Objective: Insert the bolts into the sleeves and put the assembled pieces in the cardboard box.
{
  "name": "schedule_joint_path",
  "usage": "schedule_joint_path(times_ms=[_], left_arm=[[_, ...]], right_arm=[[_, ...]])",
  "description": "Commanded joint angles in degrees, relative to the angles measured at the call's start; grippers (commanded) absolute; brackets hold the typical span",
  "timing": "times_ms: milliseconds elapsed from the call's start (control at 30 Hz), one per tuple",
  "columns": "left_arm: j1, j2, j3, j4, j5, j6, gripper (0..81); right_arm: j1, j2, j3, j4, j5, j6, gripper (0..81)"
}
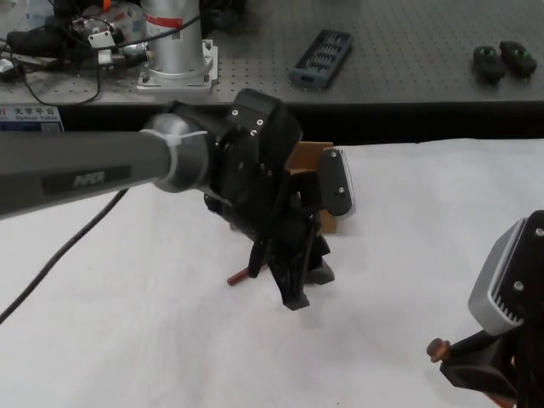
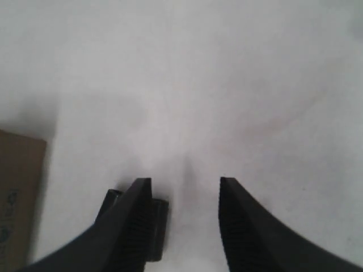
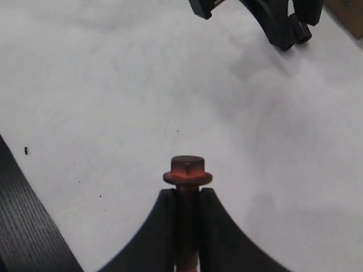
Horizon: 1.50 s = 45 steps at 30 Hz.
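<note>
The white-clothed bench is carrying a cardboard box, which is sitting toward its far edge. A rust-coloured bolt is lying on the cloth nearby, on the nearer side of the box and partly hidden.

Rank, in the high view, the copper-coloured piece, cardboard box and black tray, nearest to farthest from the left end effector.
1. copper-coloured piece, on the cloth beside the left end effector.
2. cardboard box, just behind it, partly hidden.
3. black tray, on the far bench.
</note>
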Motion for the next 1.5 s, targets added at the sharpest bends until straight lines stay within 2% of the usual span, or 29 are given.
schedule_joint_path(times_ms=[0, 367, 533, 1467], left_arm=[[0.0, 0.6, -1.2, 1.3, -1.2, 2.4, 28.8], [0.0, 3.4, -1.6, 0.4, -4.7, 6.0, 28.8], [0.0, 4.6, -1.7, -2.4, -8.7, 7.7, 28.8], [1.0, 7.9, -1.8, 0.6, -7.8, 10.5, 28.8]], right_arm=[[-0.3, -0.4, -0.1, -0.4, -1.2, 0.1, 1.9], [-0.3, -0.4, -0.1, -0.4, -1.2, 0.1, 1.9], [-0.3, -0.4, -0.1, -0.4, -2.6, 0.1, 1.9], [-0.3, -0.4, -0.1, -0.4, -2.7, 0.1, 1.9]])
